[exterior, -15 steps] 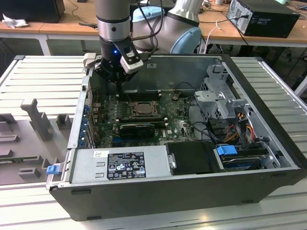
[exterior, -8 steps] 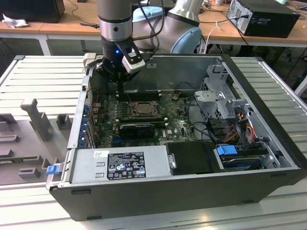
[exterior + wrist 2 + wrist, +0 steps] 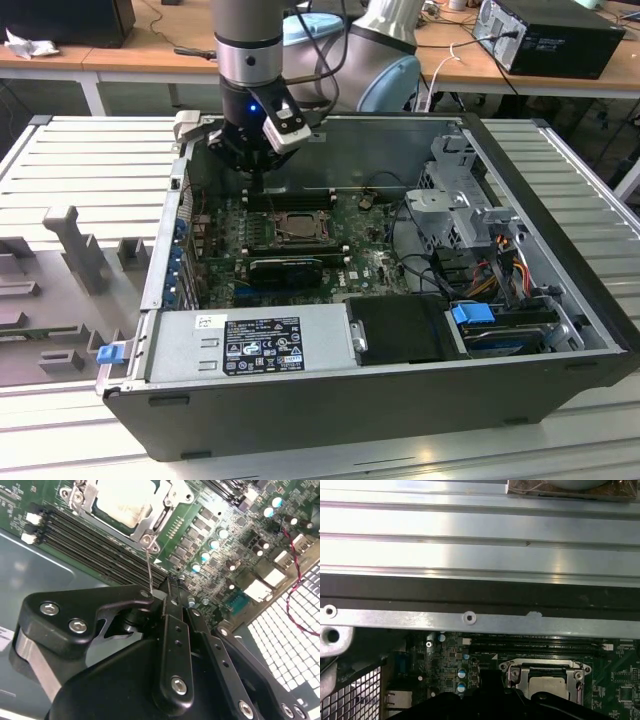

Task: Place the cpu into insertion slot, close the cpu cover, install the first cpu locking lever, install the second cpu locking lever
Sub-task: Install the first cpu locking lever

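In the second wrist view the gripper (image 3: 161,591) has its black fingers (image 3: 172,625) pressed together, and a thin metal wire, a cpu locking lever (image 3: 149,572), runs from the corner of the socket down to the fingertips, which appear clenched on its free end. The lever's other end meets a tab with a screw at the corner of the cpu cover (image 3: 150,525). That cover, a silver-grey frame, lies flat around the cpu (image 3: 125,497), whose pale metal top shows through the cut-out, so the chip sits in the insertion slot (image 3: 87,497) with the cover down over it. Just beside the socket run long black memory slots (image 3: 95,545), and rows of small capacitors (image 3: 210,545) stand on the green motherboard (image 3: 240,535) on the other side.

In the first wrist view the cpu (image 3: 547,685) and its cover (image 3: 517,672) appear again below the case's grey metal edge rail (image 3: 470,620).

In the exterior view the gripper (image 3: 250,165) hangs inside the open computer case (image 3: 560,330), over the far edge of the motherboard (image 3: 370,260), just behind the insertion slot (image 3: 290,225). A grey power supply (image 3: 250,345) lies along the near wall, and a drive cage (image 3: 460,200) stands toward the exterior view's right.
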